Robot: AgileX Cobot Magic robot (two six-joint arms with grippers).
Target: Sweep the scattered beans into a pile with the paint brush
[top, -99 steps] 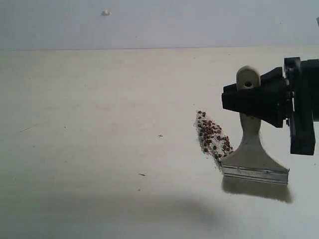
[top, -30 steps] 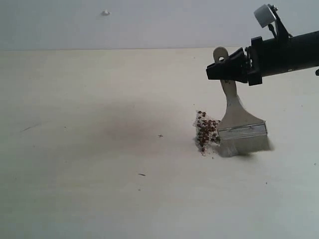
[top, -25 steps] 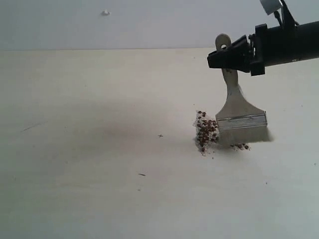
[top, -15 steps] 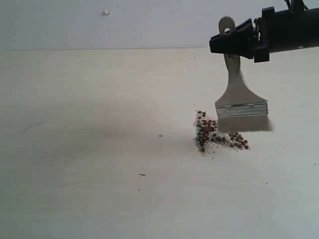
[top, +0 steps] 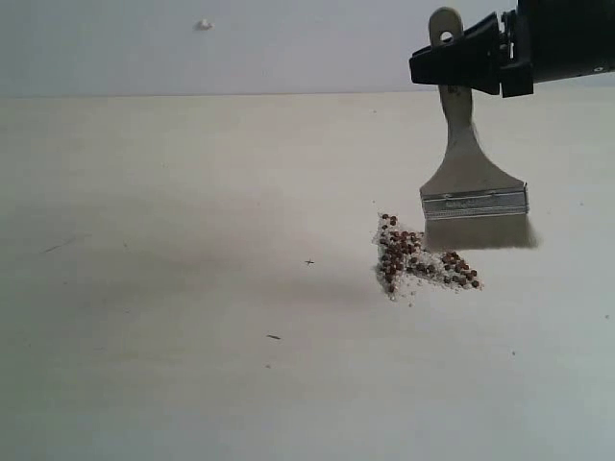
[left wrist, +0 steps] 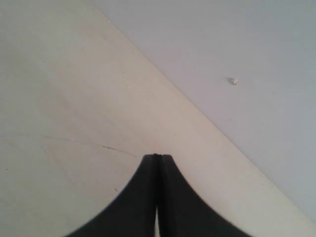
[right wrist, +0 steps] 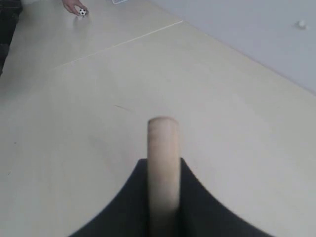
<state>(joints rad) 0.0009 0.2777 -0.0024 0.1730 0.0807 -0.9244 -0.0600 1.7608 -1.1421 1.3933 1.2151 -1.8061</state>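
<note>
A wide flat paint brush (top: 471, 173) with a pale cream handle, silver metal ferrule and whitish-grey bristles hangs upright over the pale cream bench (top: 192, 307), handle end up and bristles down. The black right pincer (top: 452, 65) is closed on the upper handle, just below the hole at its tip. The right wrist view shows the same grip: the rounded cream handle (right wrist: 163, 143) stands out between the two dark jaws of the right pincer (right wrist: 163, 170). The tiny round dark reddish-brown beans (top: 418, 261) lie on the right-hand half of the bench, well away from its far edge. They form a dense clump with a thinner tail running toward the right edge, and fine whitish grains are mixed among them. The bristles stand just beside the tail on its far side; whether their tips touch the bench cannot be told. The black left pincer (left wrist: 157, 159) has its jaws pressed together on nothing, over bare bench close to the far edge, where a pale grey wall (top: 288, 48) rises. A small white speck (top: 204, 24) sits on that wall. A few dark flecks (top: 309, 261) mark the bench toward its middle.
</note>
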